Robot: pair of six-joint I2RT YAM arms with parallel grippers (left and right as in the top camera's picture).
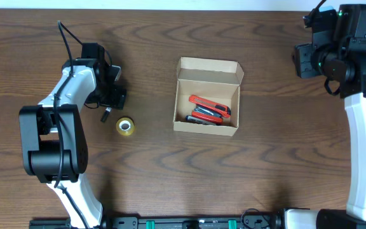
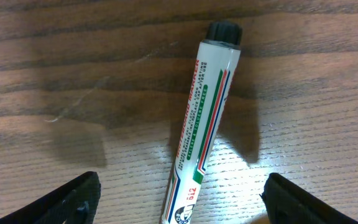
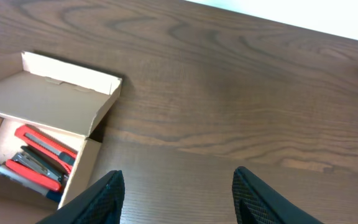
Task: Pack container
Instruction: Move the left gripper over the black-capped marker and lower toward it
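Container (image 1: 206,129), flap up, red stationery (image 1: 210,105) inside; left gripper (image 2: 182,190), jaws wide astride white marker (image 2: 204,118) lying on table (image 1: 170,178); right gripper (image 3: 178,186), jaws parted, holding nothing

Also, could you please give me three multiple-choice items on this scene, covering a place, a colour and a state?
1. Where is the yellow tape roll? A inside the container; B on the table, left of the container in the overhead view; C on the floor.
2. What colour is the marker's cap? A red; B black; C blue.
3. The container's flap is: A open; B shut; C torn off.
Answers: B, it lies on bare wood beside the container; B, the left wrist view shows it black; A, it is folded back and the inside shows.
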